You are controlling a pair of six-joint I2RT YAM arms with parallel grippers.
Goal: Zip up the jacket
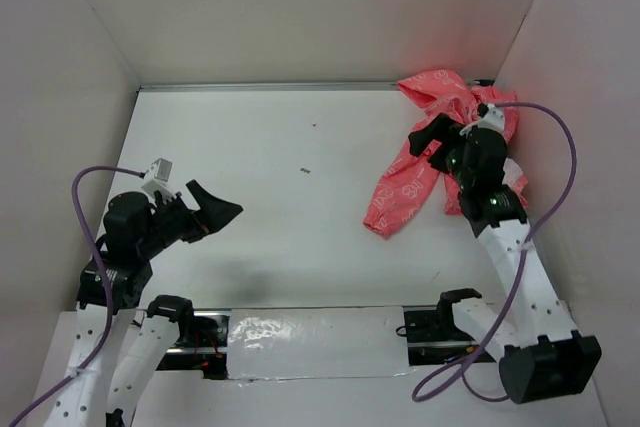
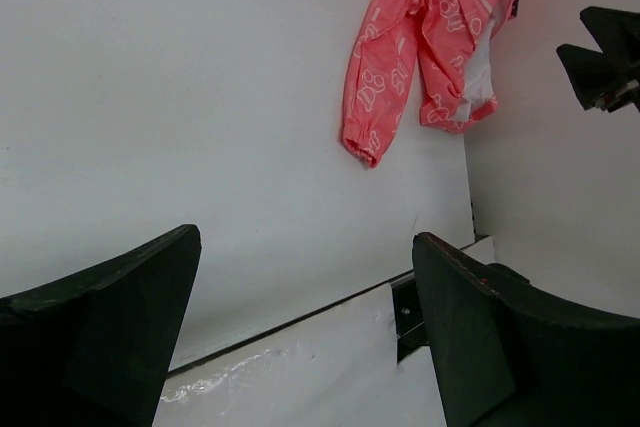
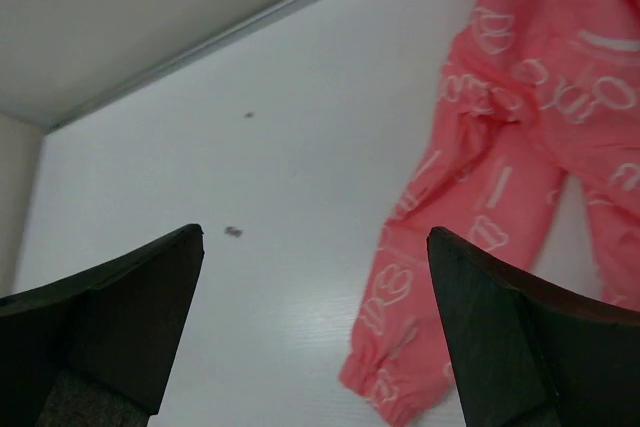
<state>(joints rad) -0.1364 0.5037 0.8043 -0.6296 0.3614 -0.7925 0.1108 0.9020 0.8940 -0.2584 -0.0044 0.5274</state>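
The coral-pink jacket (image 1: 405, 192) with white print lies crumpled in the far right corner of the table, one sleeve trailing toward the front. My right gripper (image 1: 428, 145) hovers over it, open, nothing between its fingers. In the right wrist view the jacket (image 3: 520, 147) fills the right side, and its sleeve cuff (image 3: 385, 387) lies between the spread fingers of the right gripper (image 3: 315, 232). My left gripper (image 1: 215, 209) is open and empty at the left, far from the jacket (image 2: 420, 37). Pale lining (image 2: 480, 72) shows at one fold. I cannot make out the zipper.
White walls (image 1: 90, 97) close the table in on the left, back and right. Two small dark specks (image 1: 305, 171) lie mid-table. A shiny tape strip (image 1: 310, 342) runs along the near edge between the arm bases. Purple cables (image 1: 560, 147) loop from both arms.
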